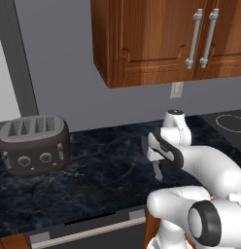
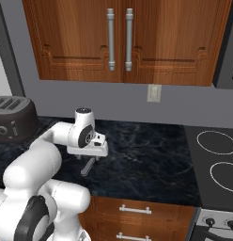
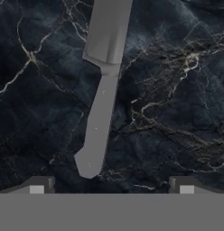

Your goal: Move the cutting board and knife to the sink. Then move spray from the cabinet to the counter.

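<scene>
The knife [image 3: 102, 97] lies flat on the counter [image 3: 177, 90], blade toward twelve o'clock; we hold our gripper [image 3: 111, 187] spread wide above its handle.

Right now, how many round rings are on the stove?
2: on the black stovetop at the right, a far ring and a near ring cut by the picture's edge. More may lie past that edge.

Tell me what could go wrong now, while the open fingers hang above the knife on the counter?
1. The knife lies flat on the hard counter, so the fingers may slide off its thin handle.
2. In the hand view the handle sits left of the midpoint between the fingers, so the gripper may close unevenly and spin or push the knife away.
</scene>
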Tool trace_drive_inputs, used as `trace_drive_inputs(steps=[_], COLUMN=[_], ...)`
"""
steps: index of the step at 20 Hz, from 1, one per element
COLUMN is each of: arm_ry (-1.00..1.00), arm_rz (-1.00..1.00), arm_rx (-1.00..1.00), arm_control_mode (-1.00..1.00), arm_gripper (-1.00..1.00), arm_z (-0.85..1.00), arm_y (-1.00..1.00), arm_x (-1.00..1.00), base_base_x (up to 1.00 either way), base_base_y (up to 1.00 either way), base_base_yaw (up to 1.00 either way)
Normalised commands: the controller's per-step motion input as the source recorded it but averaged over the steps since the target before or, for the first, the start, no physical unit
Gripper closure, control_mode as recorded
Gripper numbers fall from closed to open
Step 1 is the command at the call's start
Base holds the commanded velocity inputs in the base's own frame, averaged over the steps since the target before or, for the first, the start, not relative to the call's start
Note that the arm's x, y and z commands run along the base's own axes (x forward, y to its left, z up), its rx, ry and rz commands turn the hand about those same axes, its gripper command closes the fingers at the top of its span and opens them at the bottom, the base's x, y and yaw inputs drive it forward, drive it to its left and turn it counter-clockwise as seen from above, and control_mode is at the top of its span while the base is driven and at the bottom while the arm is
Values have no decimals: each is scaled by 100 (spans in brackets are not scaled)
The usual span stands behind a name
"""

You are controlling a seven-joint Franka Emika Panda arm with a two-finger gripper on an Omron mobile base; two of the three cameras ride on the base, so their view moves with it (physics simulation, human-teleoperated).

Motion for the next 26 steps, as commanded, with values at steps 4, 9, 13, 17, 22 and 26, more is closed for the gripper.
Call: trace_drive_inputs(steps=[4, 9, 13, 17, 22, 26], arm_ry=[0, -1, -6, -2, 0, 0], arm_rz=[0, -6, -13, -12, -10, -6], arm_rx=[0, 0, 6, 3, 0, 0], arm_control_mode=[-100, -100, -100, -100, -100, -100], arm_gripper=[-100, -100, -100, -100, -100, -100], arm_z=[-14, -22, -23, -20, -15, -11], arm_y=[-18, 0, 10, 11, 5, 9], arm_x=[24, 29, 19, -1, -13, -14], base_base_x=[0, 0, 0, 0, 0, 0], base_base_y=[0, 0, 0, 0, 0, 0], base_base_yaw=[0, 0, 0, 0, 0, 0])
